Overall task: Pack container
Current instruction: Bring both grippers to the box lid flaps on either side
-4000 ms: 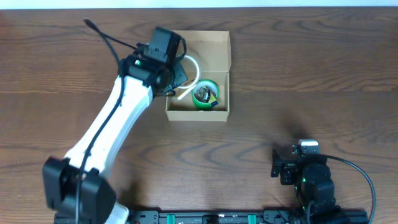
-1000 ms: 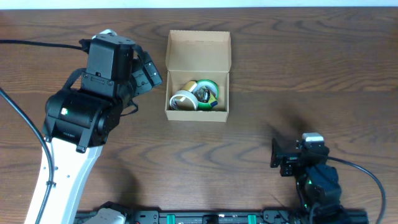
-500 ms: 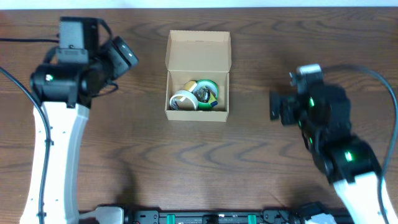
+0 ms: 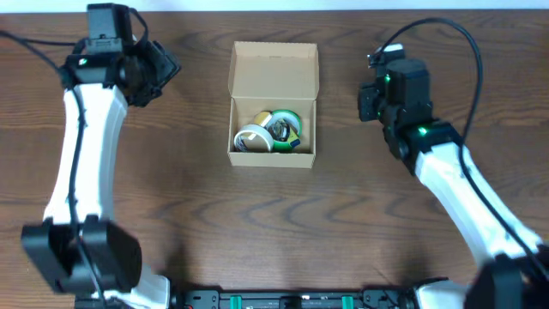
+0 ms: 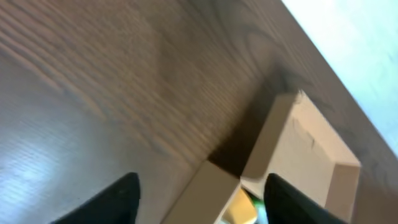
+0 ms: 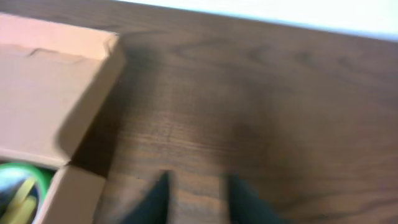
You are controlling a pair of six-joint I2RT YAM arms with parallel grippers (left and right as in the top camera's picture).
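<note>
Since half a second ago, the right gripper (image 4: 367, 101) has been carried farther up the bench (image 4: 257, 232) and is now seen at 3 o'clock of the container (image 4: 271, 159). The left gripper (image 4: 165, 69) has been shifted only slightly and is found at about 10 o'clock of it. Neither is touching the container, which has not been moved.

The cardboard container is set toward 12 o'clock of the bench's middle, its flap lid (image 4: 274, 70) laid open toward 12 o'clock. Inside, a green tape roll (image 4: 290, 127) is seen at 3 o'clock and a white tape roll (image 4: 250, 139) at 8 o'clock, the two touching.

In the left wrist view the left fingers (image 5: 124, 196) are held fairly wide apart, with nothing gripped. In the blurred right wrist view the right fingers (image 6: 155, 199) are separated by a narrow gap, through which bare bench is seen.
</note>
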